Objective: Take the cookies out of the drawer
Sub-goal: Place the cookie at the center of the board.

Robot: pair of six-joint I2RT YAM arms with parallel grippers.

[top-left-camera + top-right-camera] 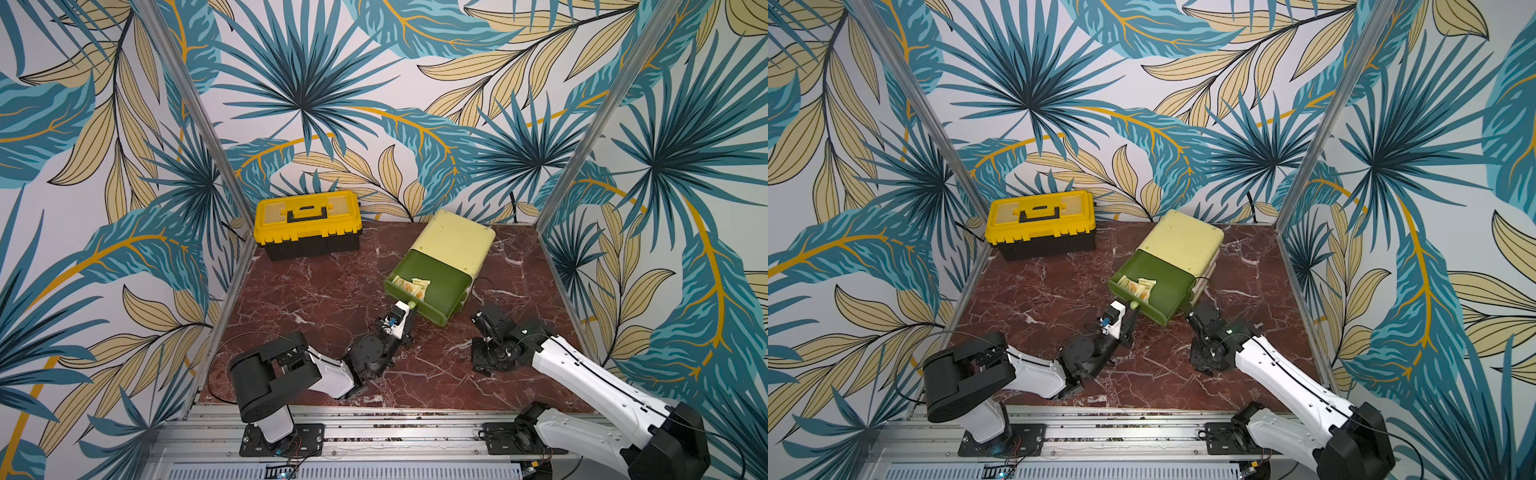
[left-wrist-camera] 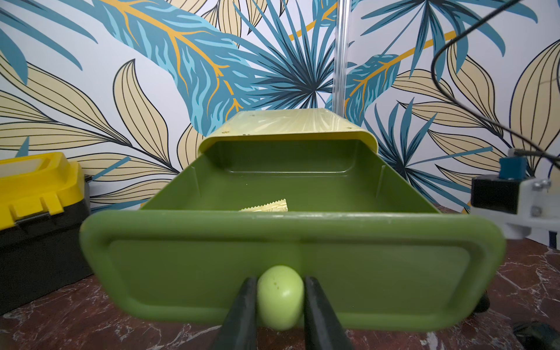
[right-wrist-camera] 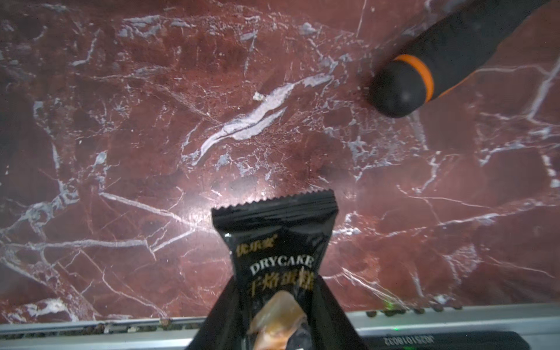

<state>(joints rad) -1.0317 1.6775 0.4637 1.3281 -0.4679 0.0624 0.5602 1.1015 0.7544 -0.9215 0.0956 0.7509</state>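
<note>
One black DRYCAKE packet (image 3: 274, 239)

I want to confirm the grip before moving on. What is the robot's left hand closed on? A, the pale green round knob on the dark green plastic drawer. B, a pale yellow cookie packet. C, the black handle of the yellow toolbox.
A: the left wrist view shows the left hand pinching the pale green round knob on the front of the dark green plastic drawer.
</note>
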